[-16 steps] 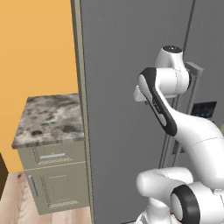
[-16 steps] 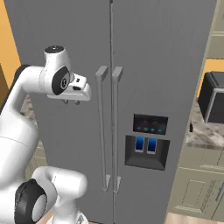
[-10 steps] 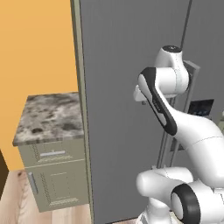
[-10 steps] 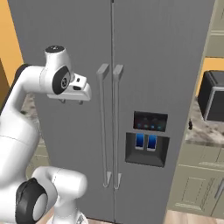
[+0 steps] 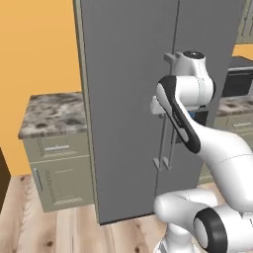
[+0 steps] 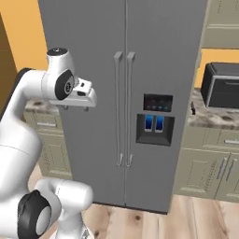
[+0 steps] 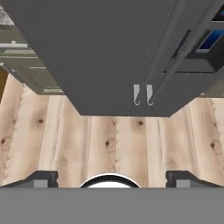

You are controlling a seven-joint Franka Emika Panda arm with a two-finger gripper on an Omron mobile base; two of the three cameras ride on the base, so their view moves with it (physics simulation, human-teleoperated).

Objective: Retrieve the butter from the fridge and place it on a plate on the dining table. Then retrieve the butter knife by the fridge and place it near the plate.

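Pincer [image 7: 111,177] hangs in front of the fridge [image 6: 93,37], pointing down at the wood floor [image 7: 109,140], fingers spread wide with nothing between them. Ahead of it stand the fridge's two shut doors with two bar handles [image 6: 123,107] side by side, beyond it to the right. One dispenser panel [image 6: 155,120] sits further right, one black microwave [image 6: 224,86] further still. One marble-topped cabinet [image 5: 52,116] stands off to its left.

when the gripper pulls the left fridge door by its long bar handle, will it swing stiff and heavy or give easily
Probably heavy: the left door of the fridge is tall and wide. The left bar handle looks rigid, fixed at both ends, so it likely won't flex. It looks smooth, so the open gripper might slip along it.
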